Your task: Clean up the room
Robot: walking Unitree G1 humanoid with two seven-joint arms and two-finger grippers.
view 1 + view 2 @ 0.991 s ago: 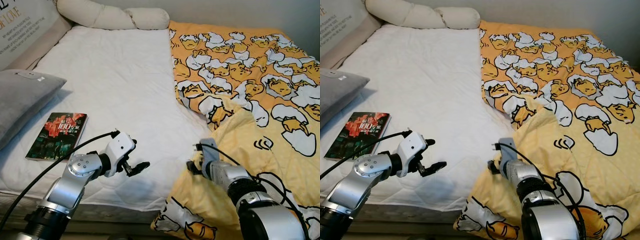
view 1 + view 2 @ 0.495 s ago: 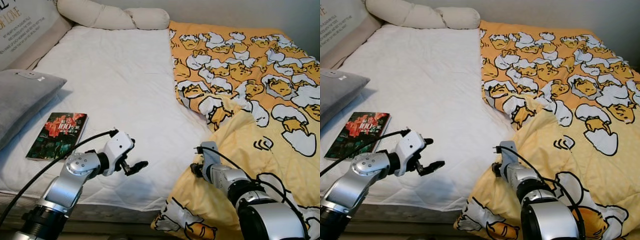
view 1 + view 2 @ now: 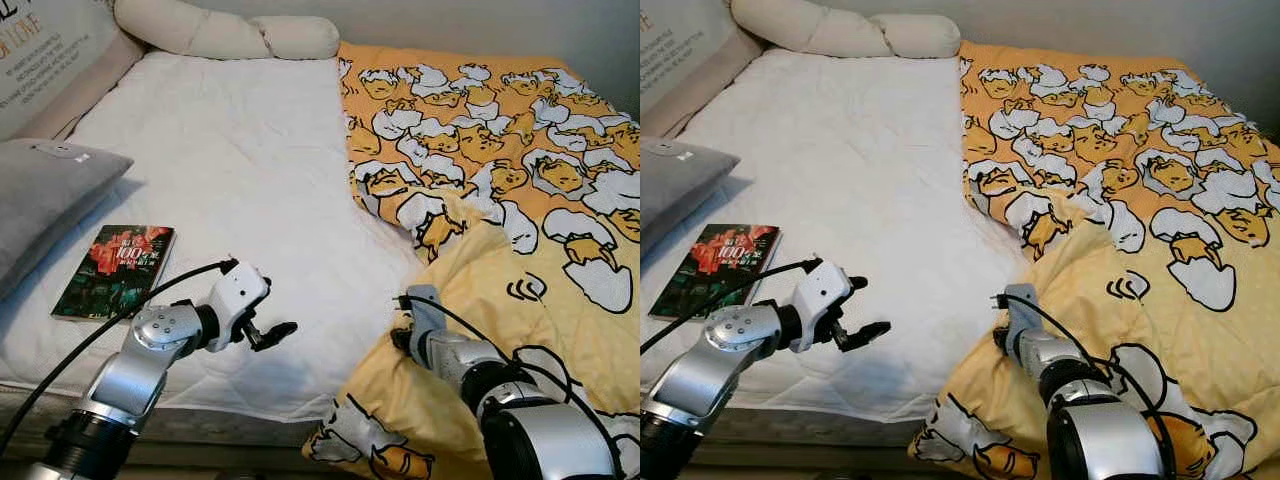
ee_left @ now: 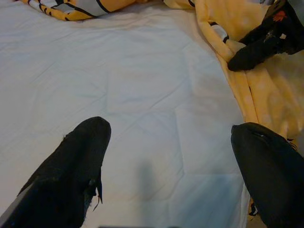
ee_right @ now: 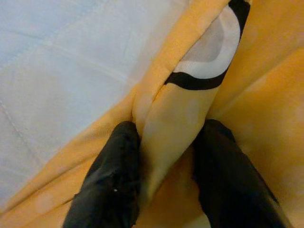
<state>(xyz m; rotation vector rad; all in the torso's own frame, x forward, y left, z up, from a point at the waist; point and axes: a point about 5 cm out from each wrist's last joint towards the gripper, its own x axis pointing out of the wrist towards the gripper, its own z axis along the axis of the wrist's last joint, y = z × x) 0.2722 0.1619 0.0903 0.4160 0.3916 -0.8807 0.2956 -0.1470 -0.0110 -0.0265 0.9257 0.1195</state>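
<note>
Yellow duvet (image 3: 520, 200) is lying across the bed's (image 3: 230, 170) 3 o'clock half; right claw (image 5: 164, 161) is pinching its folded edge. Left claw (image 4: 175, 166) is hovering released over white sheet.

Bed against a pale wall, soft even light.
A white quilted mattress (image 3: 230, 190) is seen filling the scene; a pale wall (image 3: 480, 25) runs along the far side, and a large printed pillow stands far left.
</note>
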